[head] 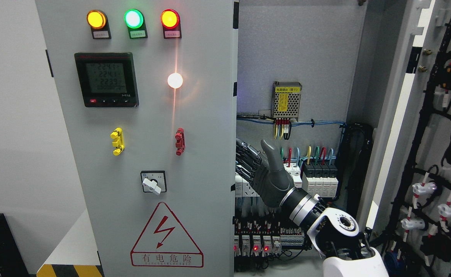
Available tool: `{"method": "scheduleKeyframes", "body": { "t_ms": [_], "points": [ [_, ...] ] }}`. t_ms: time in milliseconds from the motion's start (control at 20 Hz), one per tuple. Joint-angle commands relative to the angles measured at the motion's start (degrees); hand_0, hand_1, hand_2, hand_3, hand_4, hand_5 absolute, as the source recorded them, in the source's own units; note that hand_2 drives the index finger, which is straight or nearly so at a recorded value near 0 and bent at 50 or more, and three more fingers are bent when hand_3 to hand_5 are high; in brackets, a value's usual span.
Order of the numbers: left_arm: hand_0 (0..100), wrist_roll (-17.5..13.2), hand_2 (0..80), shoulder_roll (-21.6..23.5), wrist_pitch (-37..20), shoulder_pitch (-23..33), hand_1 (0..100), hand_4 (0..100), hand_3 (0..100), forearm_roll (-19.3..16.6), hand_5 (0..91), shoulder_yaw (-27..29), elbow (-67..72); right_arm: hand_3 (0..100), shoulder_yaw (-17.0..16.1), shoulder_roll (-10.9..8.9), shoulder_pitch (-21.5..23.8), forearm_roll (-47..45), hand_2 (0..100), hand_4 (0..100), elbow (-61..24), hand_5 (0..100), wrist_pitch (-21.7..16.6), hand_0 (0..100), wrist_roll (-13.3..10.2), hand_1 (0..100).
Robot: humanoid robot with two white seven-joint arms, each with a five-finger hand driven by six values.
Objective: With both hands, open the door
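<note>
Right hand (pixel 262 171) inside cabinet, fingers hooked behind left door (pixel 152 154) edge; right door (pixel 433 154) swung open.

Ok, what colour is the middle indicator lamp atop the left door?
Green, lit; middle indicator lamp, head view.

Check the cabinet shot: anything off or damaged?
No damage visible. Right door hangs wide open, left door still shut. Right hand hooks that door's inner edge. Selector knob sits tilted, possibly just its setting.

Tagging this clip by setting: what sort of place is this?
Likely an industrial electrical room: a power cabinet with indicator lamps, a digital meter and a shock-warning sign, breakers behind.
</note>
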Motion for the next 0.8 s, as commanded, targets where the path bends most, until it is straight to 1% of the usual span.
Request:
{"method": "scheduleKeyframes", "body": {
  "t_ms": [0, 100, 651, 751],
  "points": [
    [0, -0.04, 0.0, -0.03, 0.02, 0.0, 0, 0, 0, 0.0, 0.0, 0.0, 0.0, 0, -0.18, 0.01, -0.59, -0.12, 0, 0, 1.41, 0, -0.08, 0, 0.84, 0],
    [0, -0.04, 0.0, -0.03, 0.02, 0.0, 0, 0, 0, 0.0, 0.0, 0.0, 0.0, 0, -0.26, 0.01, -0.68, -0.12, 0, 0, 1.67, 0, -0.08, 0, 1.29, 0],
    [0, -0.04, 0.0, -0.03, 0.02, 0.0, 0, 0, 0, 0.0, 0.0, 0.0, 0.0, 0, -0.18, -0.08, -0.68, -0.21, 0, 0, 1.33, 0, -0.17, 0, 1.55, 0],
    [0, -0.04, 0.0, -0.03, 0.02, 0.0, 0, 0, 0, 0.0, 0.0, 0.0, 0.0, 0, -0.18, -0.08, -0.77, -0.21, 0, 0, 1.32, 0, -0.17, 0, 3.12, 0]
  ]
}}
